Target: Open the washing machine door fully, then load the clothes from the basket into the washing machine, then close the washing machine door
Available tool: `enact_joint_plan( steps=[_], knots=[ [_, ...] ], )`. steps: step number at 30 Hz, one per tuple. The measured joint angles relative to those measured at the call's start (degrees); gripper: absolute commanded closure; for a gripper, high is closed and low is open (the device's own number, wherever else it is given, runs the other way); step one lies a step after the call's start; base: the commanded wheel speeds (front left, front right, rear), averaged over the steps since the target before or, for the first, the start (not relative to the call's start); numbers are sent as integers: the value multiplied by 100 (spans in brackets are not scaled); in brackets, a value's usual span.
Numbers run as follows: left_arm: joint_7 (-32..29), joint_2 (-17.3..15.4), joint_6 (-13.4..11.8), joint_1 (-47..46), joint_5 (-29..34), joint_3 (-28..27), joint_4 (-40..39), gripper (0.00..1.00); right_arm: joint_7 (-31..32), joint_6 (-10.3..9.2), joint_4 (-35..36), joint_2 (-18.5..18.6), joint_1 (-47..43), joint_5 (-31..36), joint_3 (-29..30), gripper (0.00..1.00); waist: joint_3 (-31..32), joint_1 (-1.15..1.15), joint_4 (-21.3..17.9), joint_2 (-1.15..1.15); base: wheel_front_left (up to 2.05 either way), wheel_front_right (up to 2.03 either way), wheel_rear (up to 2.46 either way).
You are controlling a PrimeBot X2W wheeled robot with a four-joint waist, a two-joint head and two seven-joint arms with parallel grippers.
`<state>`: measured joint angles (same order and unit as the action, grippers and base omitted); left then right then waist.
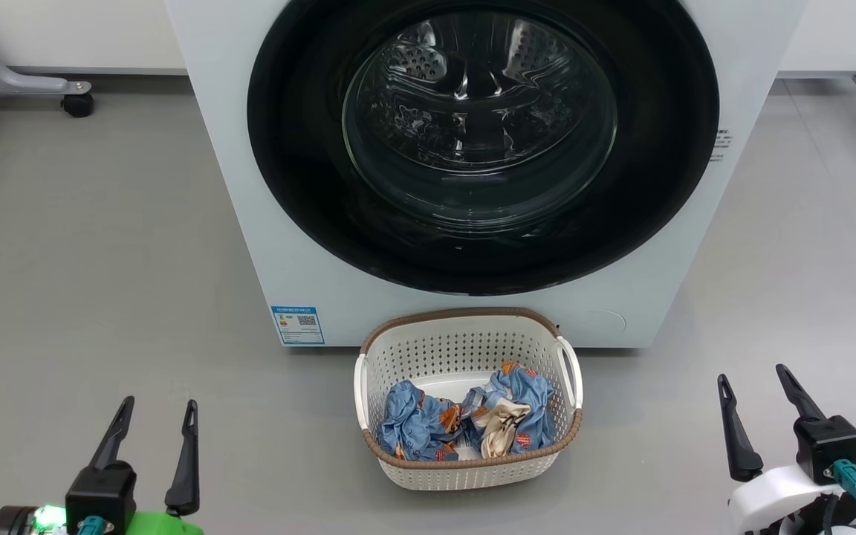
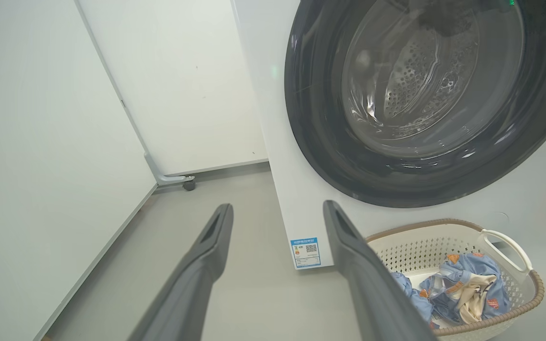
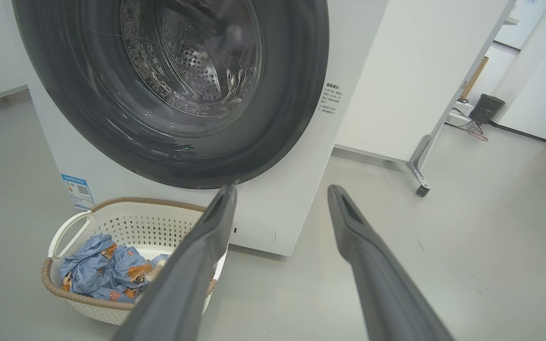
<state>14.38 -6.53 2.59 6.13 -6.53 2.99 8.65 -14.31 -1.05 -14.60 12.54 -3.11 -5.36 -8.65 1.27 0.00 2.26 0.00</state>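
Nearest the robot, the left claw and the right claw hang over the grey floor, one at each side, both spread wide and holding nothing. Between them and a little farther on, the basket stands on the floor just before the washing machine. The clothes lie bunched in its bottom (blue, with some cream cloth among them). Behind it the washing machine door sits shut against the white front, and a blue label marks the front's lower left corner.
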Motion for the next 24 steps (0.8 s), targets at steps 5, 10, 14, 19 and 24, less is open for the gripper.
enact_joint_plan(
  steps=[5, 10, 14, 19, 24],
  knots=[
    [0, 12, 49, -9, -5, -104, 18, 0, 0, 48, -1, -10, 0, 0, 47, 0, -16, 0, 9, 0, 0, 0, 0],
    [0, 16, 93, -19, -5, -160, 19, 0, 0, 49, 0, -31, 0, 1, 66, 0, -26, 0, 21, 0, 0, 0, 0],
    [0, 25, 107, -21, -7, -247, 45, 0, 0, 66, -1, -32, 0, 2, 83, 0, -30, 0, 33, 0, 4, 4, -8],
    [0, 44, 143, -26, -8, -305, 73, 0, 0, 100, -8, -33, 0, 15, 98, 0, -35, 0, 44, 0, 15, 15, -30],
    [0, 47, 191, -26, -8, -353, 59, 0, 0, 126, -11, -42, -1, 57, 111, 0, -50, 0, 39, 0, 28, 28, -56]
  ],
)
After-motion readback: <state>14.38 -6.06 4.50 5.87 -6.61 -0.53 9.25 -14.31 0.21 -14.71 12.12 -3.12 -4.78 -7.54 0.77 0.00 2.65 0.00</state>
